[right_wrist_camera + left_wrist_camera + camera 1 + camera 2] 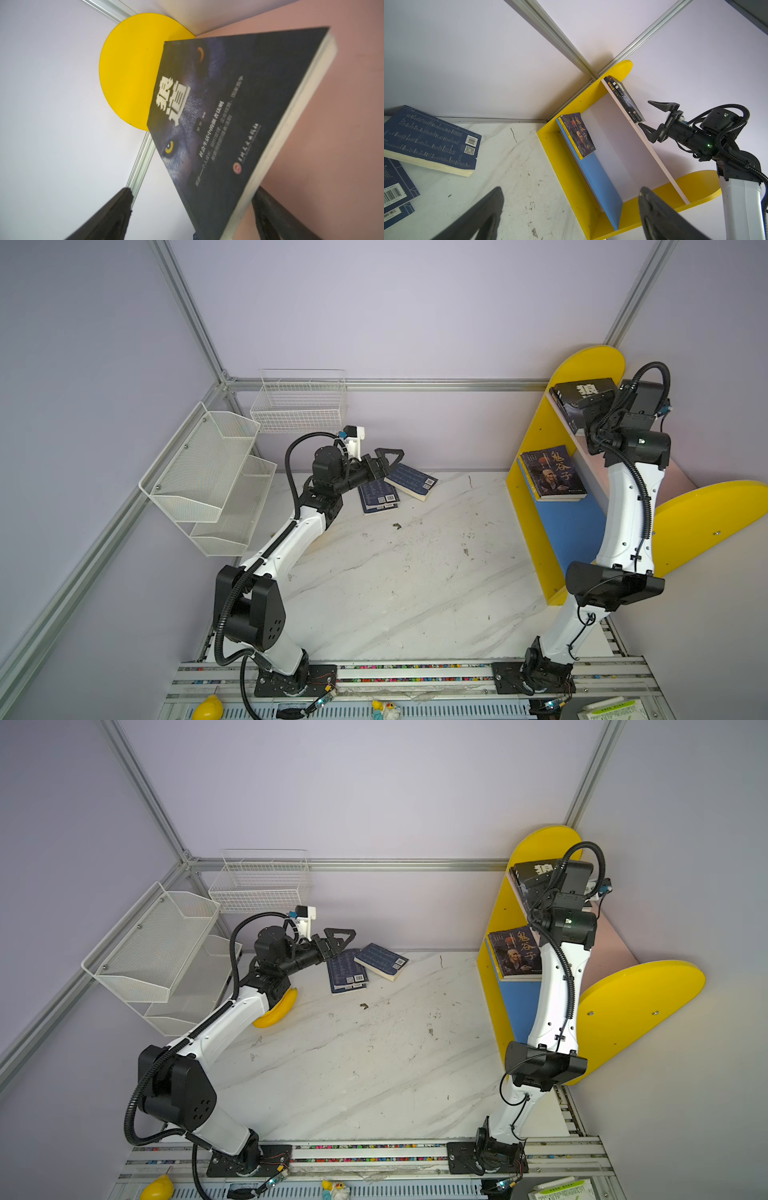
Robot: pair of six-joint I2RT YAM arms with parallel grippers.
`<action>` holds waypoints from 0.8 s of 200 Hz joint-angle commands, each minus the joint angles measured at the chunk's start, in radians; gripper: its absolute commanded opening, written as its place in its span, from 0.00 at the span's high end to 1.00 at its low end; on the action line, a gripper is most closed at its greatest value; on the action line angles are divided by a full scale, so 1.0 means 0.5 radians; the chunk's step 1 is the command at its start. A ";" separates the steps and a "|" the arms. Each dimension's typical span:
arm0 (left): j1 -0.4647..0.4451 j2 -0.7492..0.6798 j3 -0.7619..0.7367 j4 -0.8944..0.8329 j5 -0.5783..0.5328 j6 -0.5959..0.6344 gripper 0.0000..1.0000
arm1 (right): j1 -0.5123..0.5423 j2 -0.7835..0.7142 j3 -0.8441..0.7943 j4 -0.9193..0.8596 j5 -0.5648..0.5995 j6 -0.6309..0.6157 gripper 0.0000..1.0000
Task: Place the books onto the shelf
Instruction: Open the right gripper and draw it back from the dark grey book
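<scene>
The two-tier wooden shelf with rounded yellow side panels (594,362) sits in the corner. The right arm stands right in front of it and covers most of its pink upper board (332,124) in both top views. The right gripper (645,113) is up at that board, fingers spread wide, with the black wolf-cover paperback (228,124) between them. That book lies flat by the shelf's yellow panel.

The left wrist view shows a second dark paperback (618,97) under it. It also shows a yellow-edged book (572,141) under the dark portrait-cover paperback (552,472) on the shelf's blue lower board (600,182).

Well away from the shelf, thick navy paperbacks (411,481) lie overlapped, back covers up, on the scuffed marble-look tabletop (415,572). The left gripper (388,458) is high above the tabletop, fingers apart and empty.

Farthest from the shelf are a white mesh tiered rack (208,472) and a white wire basket (299,406). A curved yellow banana (276,1011) peeks from under the left arm in a top view.
</scene>
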 commanded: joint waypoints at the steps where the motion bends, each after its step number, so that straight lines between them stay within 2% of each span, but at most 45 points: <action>1: 0.024 -0.103 -0.085 0.106 0.038 -0.022 0.00 | 0.005 0.005 0.049 -0.130 0.064 -0.018 0.07; 62: 0.043 -0.131 -0.118 0.105 0.050 -0.019 0.00 | 0.005 -0.047 0.028 -0.081 0.068 -0.039 0.05; 108: 0.049 -0.143 -0.127 0.103 0.059 -0.016 0.00 | 0.005 -0.199 -0.132 -0.013 0.050 -0.046 0.12; 160: 0.049 -0.146 -0.133 0.104 0.060 -0.019 0.00 | 0.007 -0.205 -0.177 0.032 0.033 -0.068 0.20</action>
